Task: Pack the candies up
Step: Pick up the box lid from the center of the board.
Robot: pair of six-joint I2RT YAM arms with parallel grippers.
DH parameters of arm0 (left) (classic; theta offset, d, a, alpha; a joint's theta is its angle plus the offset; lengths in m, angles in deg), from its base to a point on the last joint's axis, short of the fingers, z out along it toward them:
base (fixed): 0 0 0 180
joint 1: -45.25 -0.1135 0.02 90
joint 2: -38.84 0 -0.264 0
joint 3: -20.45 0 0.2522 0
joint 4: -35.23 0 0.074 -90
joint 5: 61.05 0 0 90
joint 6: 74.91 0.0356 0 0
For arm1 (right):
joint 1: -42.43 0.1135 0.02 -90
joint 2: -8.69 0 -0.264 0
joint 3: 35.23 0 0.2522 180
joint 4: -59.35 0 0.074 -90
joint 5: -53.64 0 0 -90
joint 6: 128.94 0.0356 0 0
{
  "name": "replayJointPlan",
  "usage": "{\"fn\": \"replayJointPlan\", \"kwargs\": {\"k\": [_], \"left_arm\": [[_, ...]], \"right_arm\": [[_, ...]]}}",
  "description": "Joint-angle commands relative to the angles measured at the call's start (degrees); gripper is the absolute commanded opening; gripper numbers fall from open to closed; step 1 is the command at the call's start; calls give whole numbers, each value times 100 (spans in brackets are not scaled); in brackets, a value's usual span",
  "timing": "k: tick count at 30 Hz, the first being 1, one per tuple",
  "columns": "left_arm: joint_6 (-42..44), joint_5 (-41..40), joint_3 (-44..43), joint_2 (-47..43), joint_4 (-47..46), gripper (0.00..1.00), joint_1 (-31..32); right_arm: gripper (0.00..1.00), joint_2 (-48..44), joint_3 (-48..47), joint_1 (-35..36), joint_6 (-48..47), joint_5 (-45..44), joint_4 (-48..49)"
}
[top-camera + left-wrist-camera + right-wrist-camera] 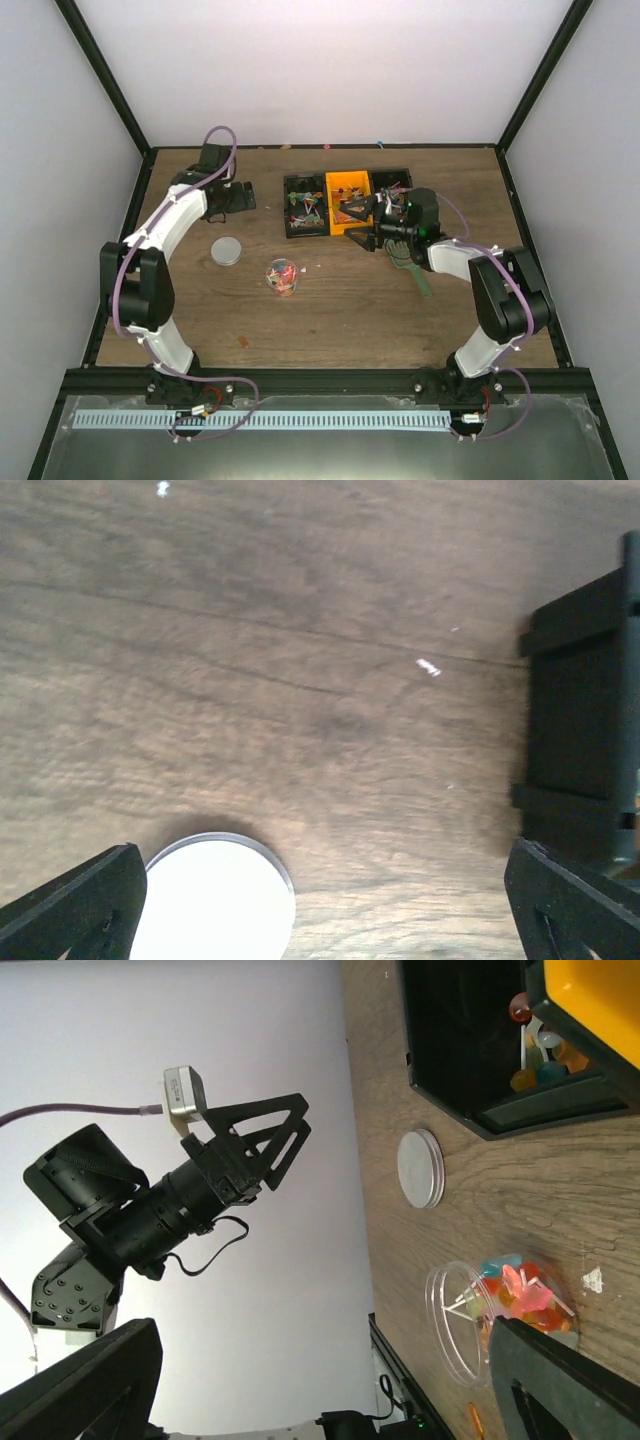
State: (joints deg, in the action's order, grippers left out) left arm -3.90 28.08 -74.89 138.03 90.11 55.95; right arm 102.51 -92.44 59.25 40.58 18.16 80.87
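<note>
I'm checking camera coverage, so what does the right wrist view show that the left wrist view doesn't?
Only right wrist: the clear jar holding candies, the orange bin and the left arm. Only left wrist: a close look out between the tips of the open left claw. Both: the white lid, a black bin and the wooden table.

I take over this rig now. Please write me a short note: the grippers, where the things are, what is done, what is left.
Left gripper: open, empty, over the table beside the lid.
Right gripper: open, empty, near the black bins.
Done: some candies are in the open jar.
Left: more candies are in the bins; the lid is off. The green scoop shows under the right arm.
</note>
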Motion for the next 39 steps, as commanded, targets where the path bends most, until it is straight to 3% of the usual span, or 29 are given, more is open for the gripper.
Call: {"fn": "replayJointPlan", "kwargs": {"k": [1,16,39], "left_arm": [[29,-797,54,194,596,100,2],[-45,-401,282,992,968,100,-226],[65,-443,590,1253,997,100,-246]], "right_arm": [[91,-40,-405,94,-709,116,-700],[90,239,-189,94,-754,330,-567],[88,574,-258,94,-694,340,-481]]}}
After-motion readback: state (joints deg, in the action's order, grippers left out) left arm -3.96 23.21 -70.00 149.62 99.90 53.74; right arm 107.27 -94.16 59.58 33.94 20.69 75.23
